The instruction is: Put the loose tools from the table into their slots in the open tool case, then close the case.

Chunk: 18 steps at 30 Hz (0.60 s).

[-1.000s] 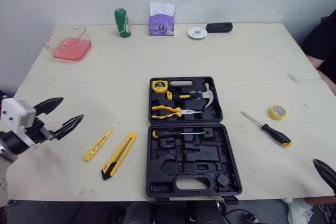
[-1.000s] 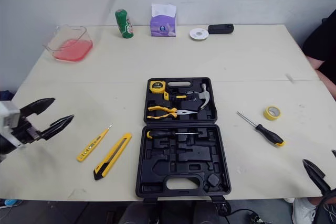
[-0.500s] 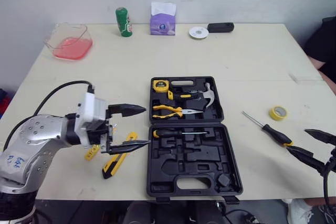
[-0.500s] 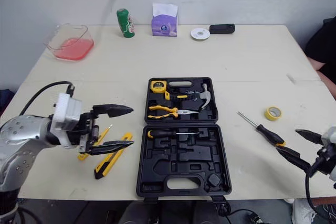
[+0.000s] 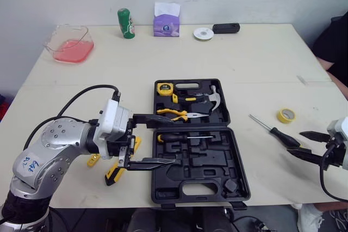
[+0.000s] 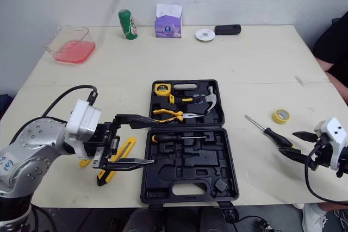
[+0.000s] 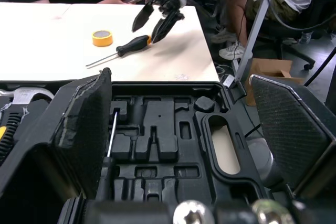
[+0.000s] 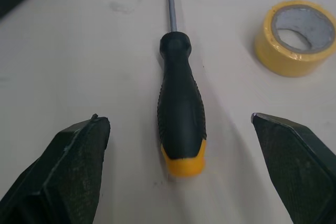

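Right wrist view puts the loose screwdriver (image 8: pixel 180 98) flat on the table, lying in the gap between my right gripper's (image 8: pixel 177 121) jaws. Its yellow-capped handle end is nearest the wrist and its shaft runs away from it. Those jaws are spread wide and grip nothing, one on each side of the handle and clear of it. The yellow tape roll (image 8: pixel 294 38) sits just beyond one jaw, close to the screwdriver but apart from it. Further out, the tool case (image 5: pixel 237 161) lies open and flat. It already holds a tape measure (image 5: pixel 165 88), pliers (image 5: pixel 173 114), a hammer (image 5: pixel 215 99) and a second screwdriver (image 5: pixel 179 138). Most of the moulded slots in the nearer half are bare. My left gripper (image 5: pixel 172 139) hovers at that half, also spread and empty, and the left wrist view shows the bare slots framed between its fingers. Just behind it, on the table beside the case, lie the utility knife (image 5: pixel 113 173) and a small yellow tester (image 5: pixel 93 160). Both are outside the jaws. I judge the job well short of done. At least three tools are not yet seated, perhaps the tape roll too, and the lid is not yet closed. The step in hand looks like a pinch on the screwdriver handle.
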Each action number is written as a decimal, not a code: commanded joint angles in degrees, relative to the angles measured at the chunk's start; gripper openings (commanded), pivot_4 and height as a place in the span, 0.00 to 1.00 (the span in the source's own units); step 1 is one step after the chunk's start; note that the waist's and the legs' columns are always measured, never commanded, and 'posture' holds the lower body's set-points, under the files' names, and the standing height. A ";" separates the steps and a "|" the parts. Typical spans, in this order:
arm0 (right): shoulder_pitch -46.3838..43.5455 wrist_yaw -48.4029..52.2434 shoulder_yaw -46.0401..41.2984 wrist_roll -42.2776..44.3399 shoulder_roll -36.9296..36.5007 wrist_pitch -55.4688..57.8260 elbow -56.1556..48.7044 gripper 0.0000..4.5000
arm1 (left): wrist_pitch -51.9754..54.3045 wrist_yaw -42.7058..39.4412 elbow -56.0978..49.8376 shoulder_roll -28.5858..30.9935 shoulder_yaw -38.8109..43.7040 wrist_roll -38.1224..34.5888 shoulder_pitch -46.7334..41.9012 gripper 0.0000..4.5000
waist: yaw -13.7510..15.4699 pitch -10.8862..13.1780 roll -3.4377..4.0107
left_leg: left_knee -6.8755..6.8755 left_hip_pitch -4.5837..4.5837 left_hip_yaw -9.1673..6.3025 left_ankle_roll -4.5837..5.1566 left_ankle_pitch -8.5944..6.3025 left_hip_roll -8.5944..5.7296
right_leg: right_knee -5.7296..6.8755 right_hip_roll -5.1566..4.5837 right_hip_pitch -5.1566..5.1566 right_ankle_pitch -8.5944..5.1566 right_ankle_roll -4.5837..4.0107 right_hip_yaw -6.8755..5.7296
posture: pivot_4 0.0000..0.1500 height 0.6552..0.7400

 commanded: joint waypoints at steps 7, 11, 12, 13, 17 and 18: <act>-5.84 3.17 5.20 -3.87 -1.30 0.25 5.65 1.00 | 0.62 0.59 -3.56 0.96 1.12 -1.36 1.66 0.98 | 0.03 0.01 0.02 | 0.17 -0.08 -0.05 0.00 0.01 0.01 | 0.01 -0.01 0.01 0.00 0.00 0.00 | 1.00 1.00; -6.19 3.22 6.31 -5.13 -1.10 -1.05 6.59 1.00 | 0.38 0.14 -3.70 1.27 1.06 -1.43 1.63 0.98 | 0.02 0.01 0.02 | 0.22 -0.08 -0.06 -0.01 0.00 0.03 | 0.04 0.00 0.02 0.00 0.00 0.02 | 1.00 1.00; -6.34 3.03 6.52 -5.50 -0.90 -1.65 6.88 1.00 | 0.29 -0.02 -3.63 1.29 1.00 -1.36 1.57 0.98 | 0.02 0.01 0.01 | 0.22 -0.08 -0.06 -0.01 0.00 0.03 | 0.04 0.00 0.02 0.00 0.00 0.02 | 1.00 1.00; -6.50 2.91 6.61 -5.69 -0.67 -2.31 7.08 1.00 | 0.24 -0.16 -3.58 1.31 0.93 -1.27 1.50 0.98 | 0.02 0.01 0.02 | 0.22 -0.08 -0.05 -0.01 0.00 0.03 | 0.04 0.00 0.02 0.00 0.00 0.02 | 1.00 1.00; -6.90 3.12 6.64 -5.30 0.32 -1.82 6.57 0.88 | -0.17 -1.23 -3.18 1.43 0.37 -0.49 0.96 1.00 | 0.02 0.01 0.02 | 0.25 -0.08 -0.05 -0.02 0.00 0.03 | 0.05 0.00 0.02 0.00 0.00 0.01 | 1.00 1.00; -6.90 2.90 6.53 -5.22 0.51 -1.76 6.30 0.81 | -0.10 -1.34 -3.10 1.45 0.36 -0.56 0.95 1.00 | 0.02 0.01 0.02 | 0.25 -0.08 -0.06 -0.02 0.00 0.03 | 0.06 0.00 0.02 0.00 0.00 0.01 | 1.00 1.00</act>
